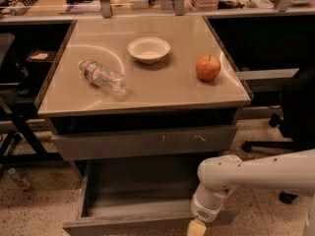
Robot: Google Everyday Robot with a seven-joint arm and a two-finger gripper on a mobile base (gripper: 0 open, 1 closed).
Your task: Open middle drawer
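Tool [196,227] low right, by open middle drawer [140,193]

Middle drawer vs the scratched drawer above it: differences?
The middle drawer is pulled out, tray exposed; the scratched drawer sits in under the tabletop. The scratched drawer's front bears pale marks; the middle drawer's front edge looks plain. Both are grey, no handles visible. The claw hangs at the middle drawer's front, right side.

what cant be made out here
gripper: camera view, low by the middle drawer front's right corner, mostly cut off by the bottom edge.
middle drawer front: lower part cut off there, a bit short of the right end behind the arm.
bottle label: too small to read.
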